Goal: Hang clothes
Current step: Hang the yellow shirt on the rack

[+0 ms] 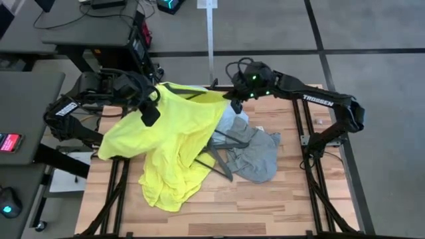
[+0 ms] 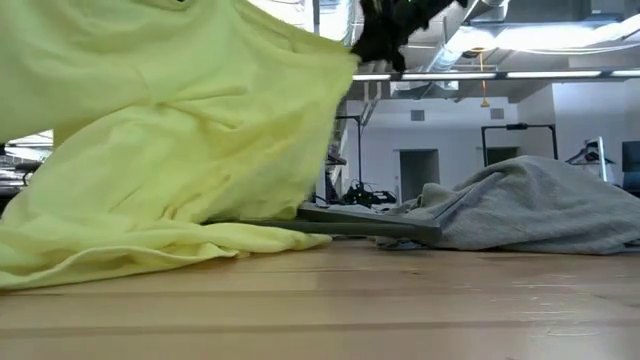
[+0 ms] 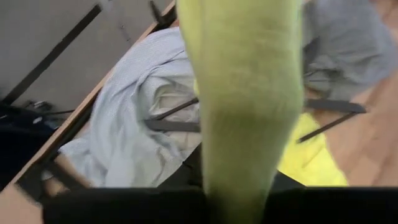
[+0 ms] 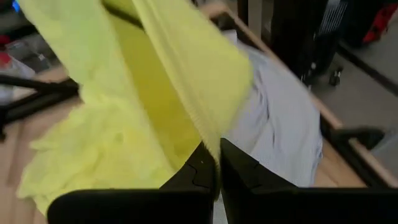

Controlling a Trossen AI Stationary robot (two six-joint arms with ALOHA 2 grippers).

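You've got the neon-yellow T-shirt [image 1: 169, 143] up off the wooden table [image 1: 265, 199] at its far edge, stretched between both arms. Your left gripper [image 1: 151, 109] is clenched on the shirt at the far left, a thick fold of yellow running straight up out of its fingers in the left wrist view. Your right gripper [image 4: 217, 163] is pinched tight on the shirt's ribbed edge near the table's far middle, fingers closed with the fabric caught between them. From those two holds the shirt sags, and its lower part spills onto the near left of the table, lying flat there in the low view.

Under and behind the yellow, the pale blue collared shirt [image 3: 134, 124] lies at the far edge of the table. The grey T-shirt [image 1: 255, 153] sits crumpled right of centre, touching the blue one. A dark hanger [image 1: 222, 149] lies between the yellow shirt and the grey one, partly under the cloth.
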